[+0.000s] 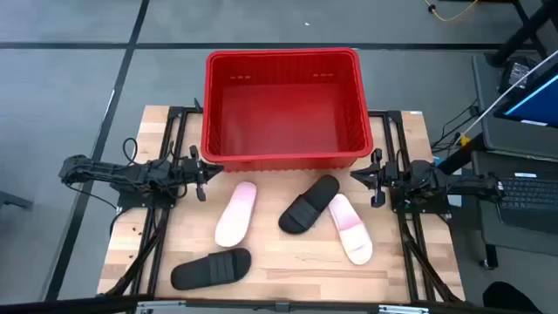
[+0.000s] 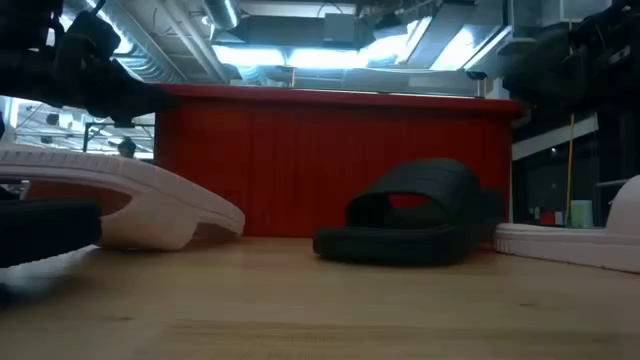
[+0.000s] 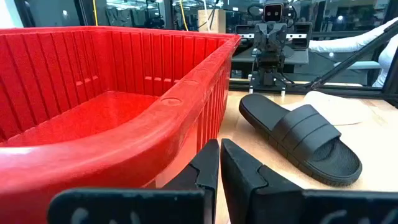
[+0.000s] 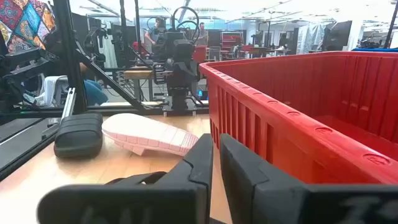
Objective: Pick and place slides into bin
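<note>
Nothing binned; both claws were parked, fingers closed on nothing.
We saw the empty red bin between and just beyond the left gripper and right gripper; all four slides lay nearer the front edge between them, likely awaiting a first pick.

Low view: near black slide blurred and edge-cut (pink slide too).
</note>
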